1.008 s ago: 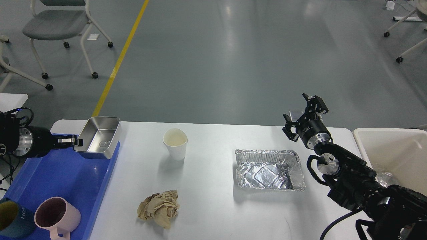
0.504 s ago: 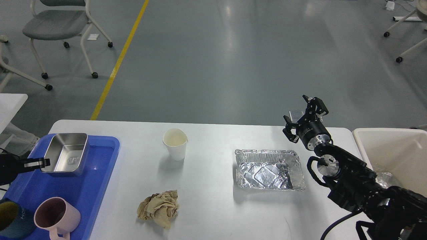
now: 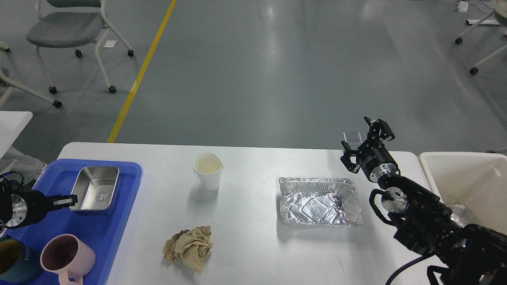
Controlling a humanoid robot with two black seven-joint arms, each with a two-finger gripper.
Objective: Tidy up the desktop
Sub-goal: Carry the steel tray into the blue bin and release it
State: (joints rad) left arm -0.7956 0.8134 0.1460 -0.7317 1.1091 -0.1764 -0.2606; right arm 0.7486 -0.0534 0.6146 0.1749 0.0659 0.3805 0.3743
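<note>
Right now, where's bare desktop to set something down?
Free: desktop between crumpled paper and foil tray; also between paper cup and foil tray. Crowded: blue tray, holding pink mug, with steel container just above it.

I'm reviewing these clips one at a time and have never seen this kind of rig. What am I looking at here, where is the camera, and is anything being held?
The camera sits in a humanoid robot's head, looking down at a white desktop. The two black arms are its own. The left end effector grips the rim of a steel tin, which it holds just above the blue tray beside a pink mug and a dark cup. The right end effector is open, holding nothing, raised above the desktop's far right edge. Loose on the desktop: a paper cup, a foil tray and crumpled brown paper. A cream bin stands at the right.
</note>
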